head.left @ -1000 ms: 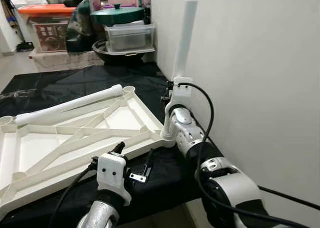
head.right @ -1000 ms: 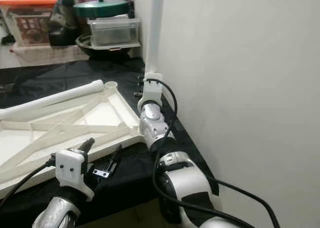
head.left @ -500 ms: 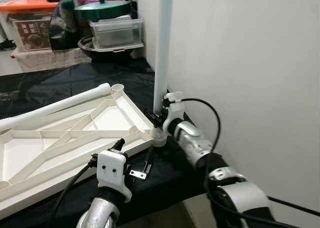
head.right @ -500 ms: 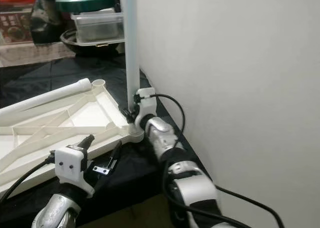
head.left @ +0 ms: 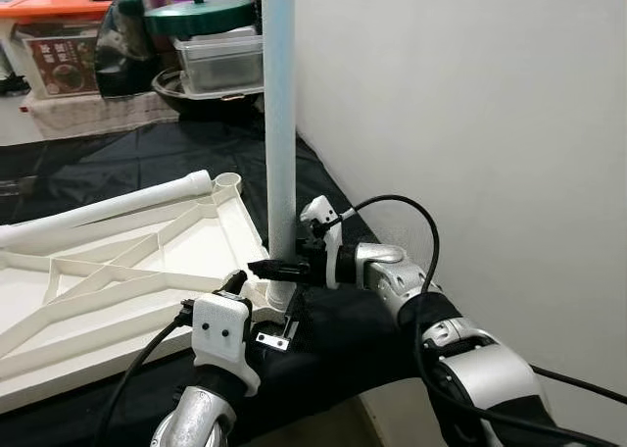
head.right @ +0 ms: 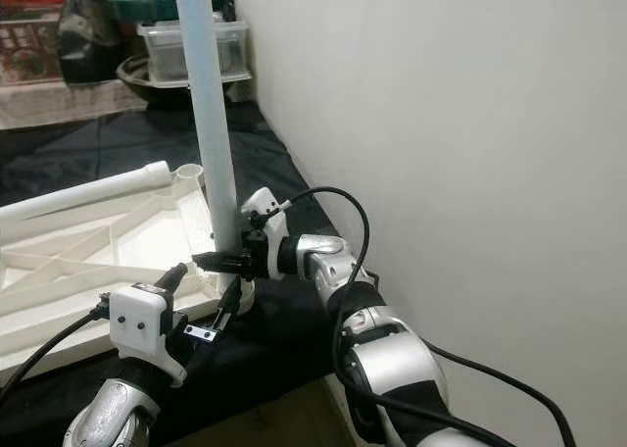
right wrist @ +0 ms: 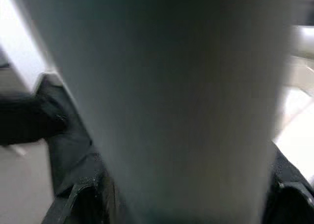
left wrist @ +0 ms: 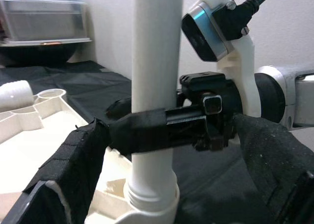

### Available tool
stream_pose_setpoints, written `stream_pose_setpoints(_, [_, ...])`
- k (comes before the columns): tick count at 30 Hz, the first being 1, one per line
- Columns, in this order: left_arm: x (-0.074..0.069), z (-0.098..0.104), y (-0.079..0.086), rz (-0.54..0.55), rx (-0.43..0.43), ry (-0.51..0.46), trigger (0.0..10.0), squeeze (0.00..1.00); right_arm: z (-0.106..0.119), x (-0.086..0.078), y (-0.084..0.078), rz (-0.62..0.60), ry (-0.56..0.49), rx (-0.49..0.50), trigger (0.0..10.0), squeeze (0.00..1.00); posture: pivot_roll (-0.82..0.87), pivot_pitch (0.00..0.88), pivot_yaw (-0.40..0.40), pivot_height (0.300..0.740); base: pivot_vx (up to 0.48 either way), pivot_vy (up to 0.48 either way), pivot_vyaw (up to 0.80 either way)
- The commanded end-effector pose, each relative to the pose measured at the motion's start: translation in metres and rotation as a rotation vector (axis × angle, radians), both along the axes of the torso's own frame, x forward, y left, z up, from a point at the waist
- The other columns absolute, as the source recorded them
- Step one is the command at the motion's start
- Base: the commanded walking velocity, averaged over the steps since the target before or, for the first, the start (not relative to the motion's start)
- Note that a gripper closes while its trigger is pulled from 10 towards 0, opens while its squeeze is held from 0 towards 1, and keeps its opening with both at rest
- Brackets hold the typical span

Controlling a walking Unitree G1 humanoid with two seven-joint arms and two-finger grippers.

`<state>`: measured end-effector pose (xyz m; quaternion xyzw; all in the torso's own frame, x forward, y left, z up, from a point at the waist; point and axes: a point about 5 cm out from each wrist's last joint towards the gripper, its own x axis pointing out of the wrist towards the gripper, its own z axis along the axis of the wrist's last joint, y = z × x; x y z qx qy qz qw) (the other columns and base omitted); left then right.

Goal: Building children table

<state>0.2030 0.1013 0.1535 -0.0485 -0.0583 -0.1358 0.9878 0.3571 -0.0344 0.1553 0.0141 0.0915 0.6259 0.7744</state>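
The right gripper (head.left: 279, 268) clamps its 2 fingers on the upright white leg (head.left: 280, 124), seated in the tabletop's (head.left: 118, 271) near corner socket. The left gripper (head.left: 265, 310), fingers apart, hovers just beside it.

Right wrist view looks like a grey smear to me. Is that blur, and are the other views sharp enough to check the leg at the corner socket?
Right wrist view: the white leg sits too close, out of focus, edges soft. Left wrist view: sharp; right gripper fingers clamp the leg just above the corner socket. Left eye view: evenly lit, crisp; leg upright at the tabletop frame corner.
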Motion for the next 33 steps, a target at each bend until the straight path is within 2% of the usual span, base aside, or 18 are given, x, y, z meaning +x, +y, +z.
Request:
stream_pose_setpoints(1, [-0.002,0.002,-0.001,-0.010,-0.003,0.000,10.0,0.00,0.005,-0.004,0.015,0.080,-0.027,-0.011,10.0,0.00,0.03,0.000,-0.028,0.740,0.000,0.000,0.00])
stream_pose_setpoints(3, [-0.002,0.001,-0.002,-0.010,-0.002,0.001,10.0,0.00,0.006,-0.005,0.019,0.080,-0.030,-0.006,9.6,0.00,0.03,0.000,-0.029,0.740,0.000,0.000,0.00])
stream_pose_setpoints(4, [-0.002,0.001,-0.002,-0.010,-0.003,0.001,10.0,0.00,0.007,-0.004,0.022,0.053,-0.036,0.005,0.0,0.00,0.03,0.000,-0.029,0.740,0.000,0.000,0.00])
stream_pose_setpoints(11, [-0.001,0.001,-0.002,-0.006,-0.004,0.001,10.0,0.00,0.005,-0.001,0.027,-0.073,-0.030,0.030,0.0,0.00,0.02,0.000,-0.029,0.740,0.000,0.000,0.00])
stream_pose_setpoints(14, [-0.001,0.000,-0.002,-0.005,-0.003,0.004,10.0,0.00,-0.001,0.002,0.026,-0.178,-0.041,-0.007,0.0,0.00,0.02,0.000,-0.029,0.740,0.000,0.000,0.00])
stream_pose_setpoints(15, [-0.001,-0.001,-0.002,-0.004,-0.001,0.005,10.0,0.00,-0.005,0.007,0.024,-0.314,-0.038,-0.036,0.0,0.00,0.01,0.000,-0.027,0.740,0.000,0.000,0.00])
stream_pose_setpoints(17, [-0.001,-0.001,-0.002,-0.004,-0.001,0.005,10.0,0.00,-0.005,0.007,0.024,-0.314,-0.038,-0.036,0.0,0.00,0.01,0.000,-0.027,0.740,0.000,0.000,0.00])
stream_pose_setpoints(18, [-0.001,-0.001,-0.002,-0.001,0.000,0.006,10.0,0.00,-0.009,0.013,0.020,-0.487,-0.036,-0.073,0.0,0.00,0.01,0.000,-0.027,0.740,0.000,0.000,0.00])
stream_pose_setpoints(19, [-0.001,-0.001,-0.002,-0.001,0.000,0.006,10.0,0.00,-0.009,0.013,0.020,-0.487,-0.036,-0.073,0.0,0.00,0.01,0.000,-0.027,0.740,0.000,0.000,0.00])
stream_pose_setpoints(20, [0.000,-0.001,-0.001,0.002,0.002,0.006,10.0,0.00,-0.012,0.020,0.011,-0.702,0.000,-0.077,0.0,0.00,0.01,0.000,-0.026,0.740,0.000,0.000,0.00])
stream_pose_setpoints(21, [0.000,-0.001,-0.001,0.002,0.002,0.006,10.0,0.00,-0.012,0.020,0.011,-0.702,0.000,-0.077,0.0,0.00,0.01,0.000,-0.026,0.740,0.000,0.000,0.00])
stream_pose_setpoints(23, [0.000,-0.001,0.000,0.006,0.005,0.006,10.0,0.00,-0.014,0.031,-0.019,-1.178,0.078,-0.064,0.0,0.00,0.01,0.000,-0.024,0.740,0.000,0.000,0.00])
stream_pose_setpoints(24, [0.000,-0.001,0.000,0.006,0.005,0.006,10.0,0.00,-0.014,0.031,-0.019,-1.178,0.078,-0.064,0.0,0.00,0.01,0.000,-0.024,0.740,0.000,0.000,0.00])
stream_pose_setpoints(25, [0.000,-0.001,0.000,0.006,0.006,0.007,10.0,0.00,-0.015,0.032,-0.027,-1.300,0.111,-0.055,0.0,0.00,0.01,0.000,-0.024,0.740,0.000,0.000,0.00])
stream_pose_setpoints(26, [0.000,-0.001,0.000,0.006,0.006,0.007,10.0,0.00,-0.015,0.032,-0.027,-1.300,0.111,-0.055,0.0,0.00,0.01,0.000,-0.024,0.740,0.000,0.000,0.00])
stream_pose_setpoints(27, [0.000,-0.001,0.000,0.006,0.006,0.007,10.0,0.00,-0.015,0.032,-0.032,-1.392,0.135,-0.049,0.0,0.00,0.01,0.000,-0.024,0.740,0.000,0.000,0.00])
stream_pose_setpoints(31, [0.000,-0.001,0.000,0.006,0.006,0.007,10.0,0.00,-0.015,0.031,-0.030,-1.442,0.149,-0.044,0.0,0.00,0.01,0.000,-0.023,0.740,0.000,0.000,0.00])
stream_pose_setpoints(33, [0.000,-0.001,-0.001,0.005,0.006,0.009,10.0,0.00,-0.015,0.028,-0.022,-1.454,0.171,-0.029,0.0,0.00,0.01,0.000,-0.022,0.740,0.000,0.000,0.00])
